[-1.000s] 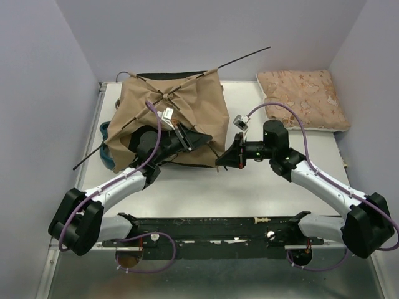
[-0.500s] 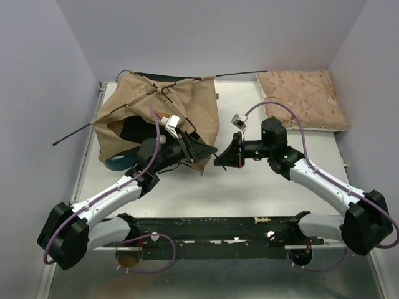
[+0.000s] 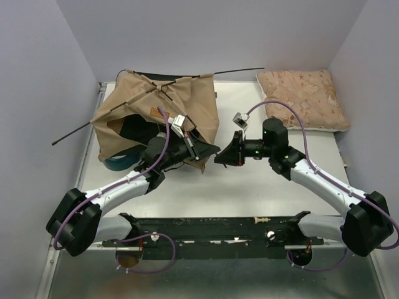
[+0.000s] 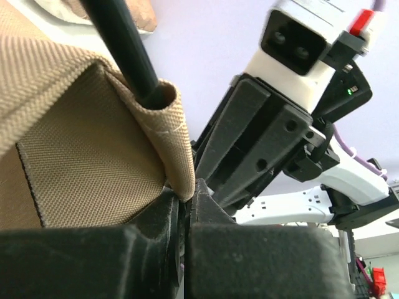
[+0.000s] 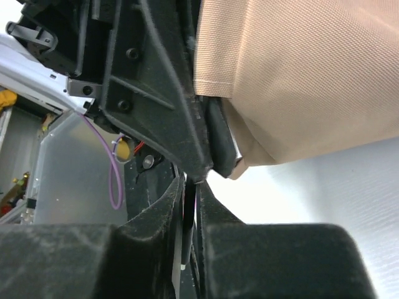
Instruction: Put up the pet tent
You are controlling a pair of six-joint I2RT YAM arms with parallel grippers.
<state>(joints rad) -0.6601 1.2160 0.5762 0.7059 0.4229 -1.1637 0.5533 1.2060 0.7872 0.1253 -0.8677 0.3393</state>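
The pet tent (image 3: 159, 109) is a crumpled tan fabric heap at the back left, with thin black poles (image 3: 240, 70) sticking out to the left and right. My left gripper (image 3: 209, 149) is at its near right corner. In the left wrist view the left gripper (image 4: 186, 190) is shut on the tan sleeve (image 4: 168, 134) where a black pole (image 4: 124, 50) enters. My right gripper (image 3: 218, 159) meets it tip to tip. In the right wrist view the right gripper (image 5: 190, 184) is starting to open around a thin black pole end, beside the tent fabric (image 5: 299, 75).
A pink patterned cushion (image 3: 304, 98) lies at the back right corner. Something teal (image 3: 118, 163) pokes out under the tent's near left side. One pole tip (image 3: 55, 142) reaches past the table's left edge. A black rail (image 3: 218, 227) runs along the near edge.
The tent has tipped and shifted to the left, and its poles have swung round. My left gripper opened, then shut on the corner sleeve. The right gripper has started to open and stayed almost still.
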